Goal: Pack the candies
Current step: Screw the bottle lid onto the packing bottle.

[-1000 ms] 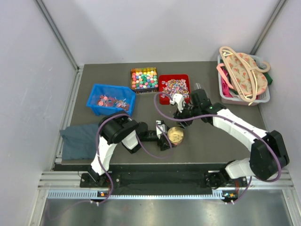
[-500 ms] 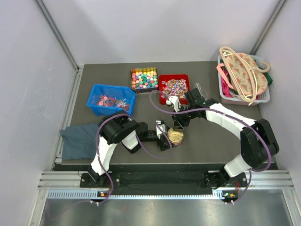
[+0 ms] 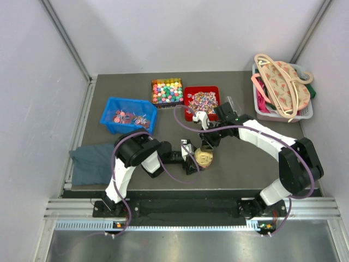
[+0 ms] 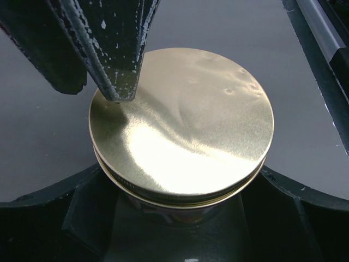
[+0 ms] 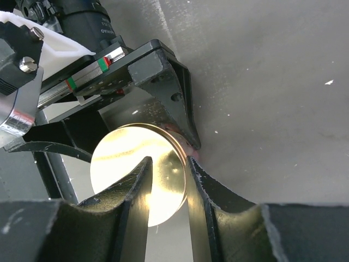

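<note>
Gold-lidded jar, one, gripped by left pincer; right pincer slightly parted atop it

— Where is the right gripper?
— Right over the gold-lidded jar. The left gripper sits just beside that jar, on its left.
— And the candies?
— Just beyond the right gripper, in a red bin. Brighter ones fill a tray beyond it to the left, and a blue bin further left holds a few.
</note>
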Robot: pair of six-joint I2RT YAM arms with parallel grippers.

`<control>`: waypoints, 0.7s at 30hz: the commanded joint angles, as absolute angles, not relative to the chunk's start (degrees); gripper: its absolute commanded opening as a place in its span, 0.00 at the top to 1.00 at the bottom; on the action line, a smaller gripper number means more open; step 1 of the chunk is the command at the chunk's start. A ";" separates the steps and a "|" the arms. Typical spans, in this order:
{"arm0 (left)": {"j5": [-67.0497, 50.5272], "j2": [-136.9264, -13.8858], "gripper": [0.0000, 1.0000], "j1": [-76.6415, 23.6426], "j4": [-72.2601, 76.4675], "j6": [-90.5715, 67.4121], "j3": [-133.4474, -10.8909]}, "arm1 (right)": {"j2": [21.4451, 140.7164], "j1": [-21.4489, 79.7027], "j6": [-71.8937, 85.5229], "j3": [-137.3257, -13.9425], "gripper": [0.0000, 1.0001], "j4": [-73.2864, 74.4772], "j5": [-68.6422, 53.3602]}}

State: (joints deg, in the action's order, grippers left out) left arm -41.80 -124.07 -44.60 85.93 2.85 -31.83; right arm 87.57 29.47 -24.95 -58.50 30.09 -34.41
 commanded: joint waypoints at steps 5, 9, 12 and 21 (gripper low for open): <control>-41.66 -126.83 0.42 -44.12 97.47 0.18 -31.38 | 88.86 29.00 -26.98 -58.97 0.69 32.17 -36.47; -41.57 -126.83 0.42 -44.03 97.38 0.18 -31.38 | 88.86 29.09 -27.07 -58.80 0.73 32.61 -36.56; -41.49 -126.74 0.42 -43.95 97.38 0.26 -31.38 | 88.77 29.09 -27.25 -59.06 0.77 33.40 -36.56; -41.57 -126.65 0.42 -43.86 97.38 0.18 -31.46 | 88.94 29.00 -27.25 -59.33 0.70 34.19 -35.51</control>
